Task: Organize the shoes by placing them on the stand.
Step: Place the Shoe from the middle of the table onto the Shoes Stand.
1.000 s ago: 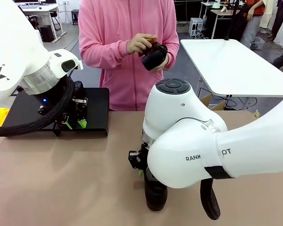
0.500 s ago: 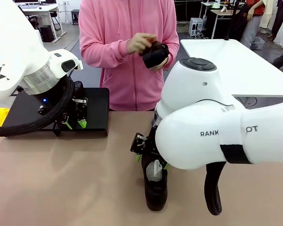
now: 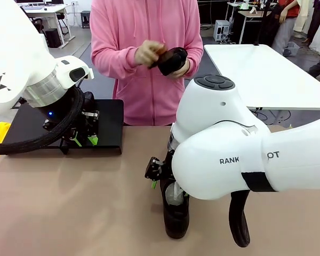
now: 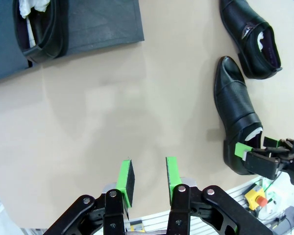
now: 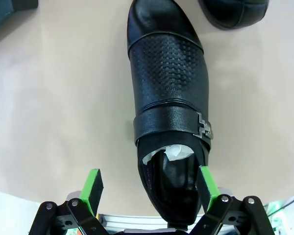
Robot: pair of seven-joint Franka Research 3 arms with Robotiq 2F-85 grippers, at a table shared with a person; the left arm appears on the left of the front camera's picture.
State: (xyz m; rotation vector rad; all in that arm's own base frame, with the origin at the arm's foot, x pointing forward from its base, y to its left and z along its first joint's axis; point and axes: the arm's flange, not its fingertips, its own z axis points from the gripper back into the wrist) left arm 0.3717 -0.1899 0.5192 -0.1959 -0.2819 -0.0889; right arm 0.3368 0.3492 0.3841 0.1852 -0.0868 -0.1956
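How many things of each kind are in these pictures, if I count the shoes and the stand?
Stand: 1
Shoes: 4 (stand shoe, table shoe at the right hand, other table shoe, person-held shoe)
Total: 5

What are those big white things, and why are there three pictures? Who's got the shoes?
The big white things are two robot arms, left and right, with pinching grippers. One picture looks across the table at a person in pink, who holds one shoe. The other two come from cameras on the arms' wrists. The right gripper is open, its green pads either side of the heel of a buckled shoe on the table. Another shoe lies nearby. The left gripper is open and empty. A fourth shoe sits on the black stand.
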